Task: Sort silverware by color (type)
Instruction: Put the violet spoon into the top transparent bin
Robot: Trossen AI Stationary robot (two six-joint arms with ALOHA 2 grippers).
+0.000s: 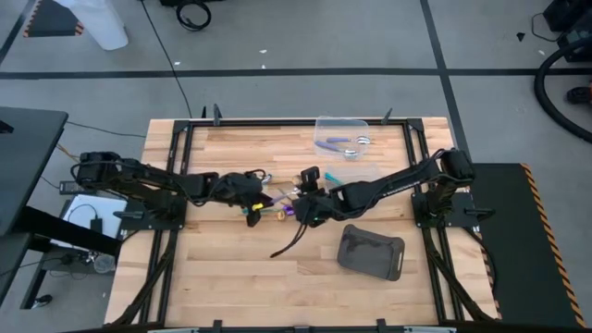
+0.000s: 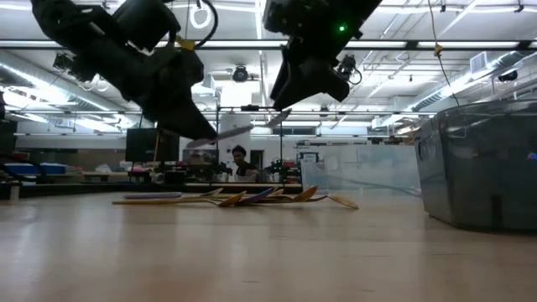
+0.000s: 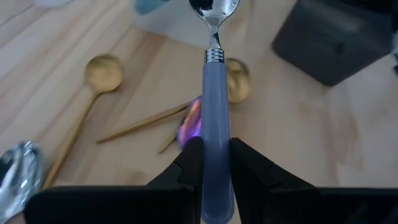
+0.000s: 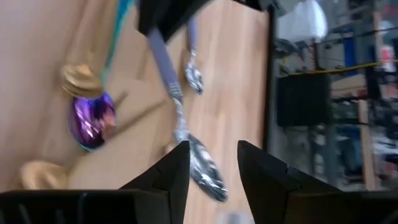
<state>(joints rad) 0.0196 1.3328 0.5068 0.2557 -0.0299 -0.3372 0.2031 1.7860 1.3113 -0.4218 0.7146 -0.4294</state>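
My left gripper (image 3: 216, 146) is shut on a lilac-handled silver spoon (image 3: 216, 93) above the middle of the table. The spoon sticks out toward my right gripper (image 4: 212, 155), which is open. The spoon's silver bowl (image 4: 204, 167) lies in the gap between the right gripper's fingers, and I see no touch. Below both lies the pile of silverware (image 1: 273, 211), flat on the wood: gold spoons (image 3: 102, 71) and an iridescent purple one (image 4: 92, 121). In the low view the pile (image 2: 252, 198) lies under both grippers. My left gripper pinches the spoon's lilac handle (image 3: 216, 134) between its two fingers, and the handle's free end shows past them. The spoon runs forward along the fingers with its bowl (image 3: 214, 6) leading. It is lifted clear of the table, nearly level (image 2: 220, 136), pointing toward the table's right.
A clear plastic tub (image 1: 342, 139) stands near the far edge with lilac-handled pieces inside; it shows farther back, right of centre, in the low view (image 2: 482, 164). A dark grey tray (image 1: 370, 252) lies right of centre toward the near edge. Bare wood lies near the left and near edges.
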